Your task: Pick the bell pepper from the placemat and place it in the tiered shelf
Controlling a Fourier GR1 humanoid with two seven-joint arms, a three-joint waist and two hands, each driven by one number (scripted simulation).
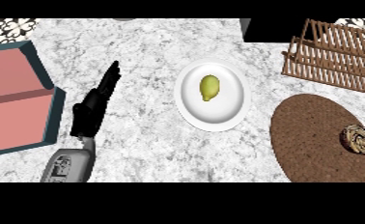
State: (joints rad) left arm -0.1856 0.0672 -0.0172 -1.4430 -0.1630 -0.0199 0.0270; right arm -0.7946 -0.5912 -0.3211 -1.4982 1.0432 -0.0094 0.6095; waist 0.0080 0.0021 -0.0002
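Where the woven brown placemat [314,141] runs out at the view's right edge, the bell pepper [354,138] sits on it as a tan, dark-streaked lump. It lies at about four o'clock from the view's centre, is partly cut off by that edge, and no hand touches it. The oval placemat lies flat on the marbled grey counter [143,49]. At twelve o'clock from the pepper, well apart from it, the wooden tiered shelf [328,54] stands in the upper right, its slats running across. A dark block [274,30] sits just beside the shelf at its nine o'clock.

At the centre of the view a white plate [231,109] carries a small yellow-green fruit [209,88]. At nine o'clock from the plate, the left hand [96,102] rests over the counter with its black fingers straight, pointing toward one o'clock, and it holds nothing. Its grey forearm [68,165] enters from the lower edge. Further out at nine o'clock is a pink box with teal walls [25,102]. The right hand does not show.
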